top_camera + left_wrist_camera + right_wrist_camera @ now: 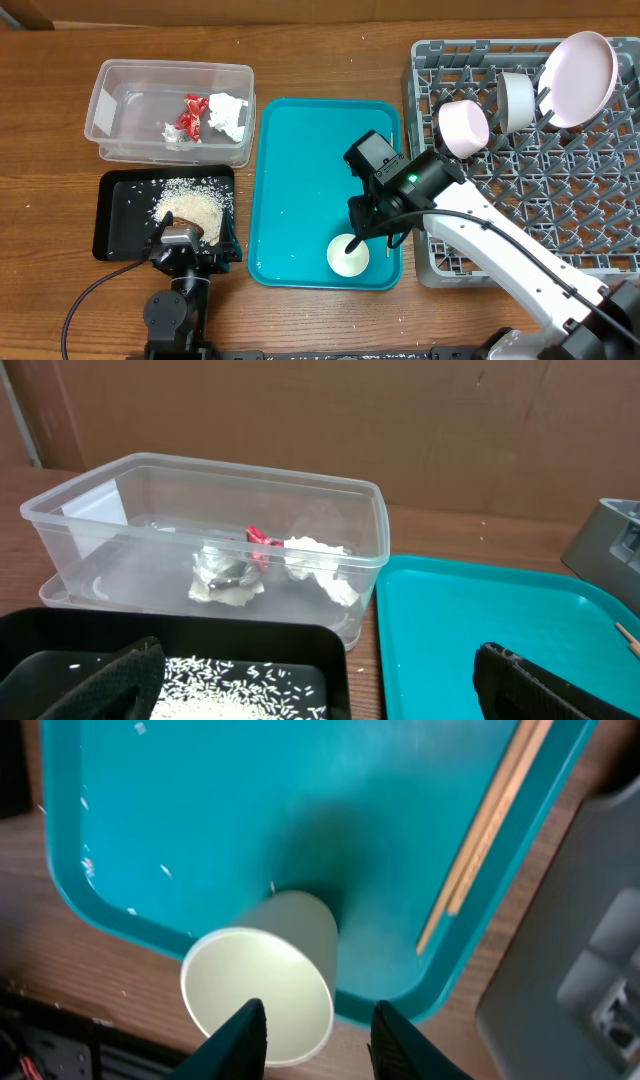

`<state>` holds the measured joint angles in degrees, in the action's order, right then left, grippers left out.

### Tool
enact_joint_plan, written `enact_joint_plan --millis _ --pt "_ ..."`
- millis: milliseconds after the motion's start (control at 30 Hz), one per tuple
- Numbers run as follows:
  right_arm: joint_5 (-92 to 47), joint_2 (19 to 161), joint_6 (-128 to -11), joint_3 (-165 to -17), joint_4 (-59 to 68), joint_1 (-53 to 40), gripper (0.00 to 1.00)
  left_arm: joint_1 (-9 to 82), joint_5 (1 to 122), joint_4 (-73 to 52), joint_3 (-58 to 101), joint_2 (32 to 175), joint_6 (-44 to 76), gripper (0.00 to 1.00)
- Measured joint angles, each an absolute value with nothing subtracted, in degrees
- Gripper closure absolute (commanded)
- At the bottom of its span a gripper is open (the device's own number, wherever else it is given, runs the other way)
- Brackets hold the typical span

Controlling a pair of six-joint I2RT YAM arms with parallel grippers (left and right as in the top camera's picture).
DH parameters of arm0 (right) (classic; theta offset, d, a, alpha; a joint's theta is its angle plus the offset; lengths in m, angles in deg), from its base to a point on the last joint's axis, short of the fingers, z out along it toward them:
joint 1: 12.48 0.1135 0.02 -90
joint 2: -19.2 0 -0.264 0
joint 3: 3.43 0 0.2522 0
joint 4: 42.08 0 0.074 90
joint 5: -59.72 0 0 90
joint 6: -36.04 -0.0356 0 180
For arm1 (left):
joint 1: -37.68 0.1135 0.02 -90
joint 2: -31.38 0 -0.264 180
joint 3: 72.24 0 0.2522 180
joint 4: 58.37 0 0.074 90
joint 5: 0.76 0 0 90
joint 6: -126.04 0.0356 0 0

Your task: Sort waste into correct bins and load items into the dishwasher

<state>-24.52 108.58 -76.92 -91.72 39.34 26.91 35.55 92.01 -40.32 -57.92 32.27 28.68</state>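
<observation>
The small white cup [348, 256] [260, 990] stands at the near edge of the teal tray [300, 170]. My right gripper [358, 240] [318, 1020] is above the cup, with both fingers clear of its rim. Chopsticks [490, 820] lie along the tray's right side. The pink plate [578, 78], greyish-white bowl [517, 100] and pink bowl [463, 127] sit in the grey dish rack [560, 200]. My left gripper [195, 243] [325, 685] is wide open and empty over the black tray [115, 215], which holds rice [190, 205].
The clear tub [130, 110] [200, 530] at the back left holds the red wrapper [190, 118] [262, 540] and white napkin [228, 115] [320, 560]. The rack's left wall stands close to the right of the teal tray.
</observation>
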Motion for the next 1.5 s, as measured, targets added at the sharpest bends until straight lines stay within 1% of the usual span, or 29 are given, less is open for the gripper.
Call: enact_joint_plan --millis 133,233,300,433,600,733,833,900,1033,1067,1133,1267,1500 --pt "-26.3 104.8 -78.2 -91.7 37.8 26.9 0.61 35.5 92.0 -40.3 -57.9 32.3 28.7 0.00" --pt "-28.0 99.1 -78.7 -91.7 37.8 26.9 0.50 35.5 92.0 -40.3 -57.9 32.3 28.6 0.00" --pt "-28.9 94.5 -79.0 -91.7 37.8 26.9 0.47 35.5 91.9 -40.3 -57.9 32.3 27.5 0.00" --pt "-29.9 84.9 -79.9 -91.7 38.4 26.9 0.46 35.5 86.5 -41.6 -58.0 32.3 18.6 0.00" --pt "-31.9 82.5 -81.4 -91.7 39.7 26.9 0.45 35.5 78.1 -42.2 -58.0 32.3 7.6 0.00" --pt "-34.0 87.0 -82.1 -91.2 36.6 26.6 0.46 35.5 73.3 -41.9 -58.0 32.3 4.1 0.00" --pt "-35.1 94.1 -82.3 -90.7 33.2 25.9 0.47 35.5 71.5 -41.9 -58.0 32.3 2.9 0.00" --pt "-35.8 100.1 -82.5 -90.4 30.1 24.9 0.52 35.5 70.9 -42.0 -58.0 32.3 2.5 0.00" --pt "-35.5 112.7 -83.7 -89.9 21.8 19.7 0.55 35.5 70.2 -42.0 -58.0 32.3 1.8 0.00" --pt "-34.4 114.9 -83.7 -89.8 20.5 18.0 0.58 35.5 70.1 -42.0 -58.0 32.3 1.8 0.00" --pt "-32.0 117.8 -83.5 -89.7 18.5 15.6 0.59 35.5 70.1 -42.0 -58.0 32.3 1.7 0.00" --pt "-27.7 123.9 -81.9 -89.7 16.5 11.5 0.59 35.5 69.9 -42.0 -58.0 32.3 1.6 0.00" --pt "-26.2 130.5 -77.9 -89.8 16.3 11.7 0.59 35.5 69.7 -42.0 -58.0 32.3 1.6 0.00"
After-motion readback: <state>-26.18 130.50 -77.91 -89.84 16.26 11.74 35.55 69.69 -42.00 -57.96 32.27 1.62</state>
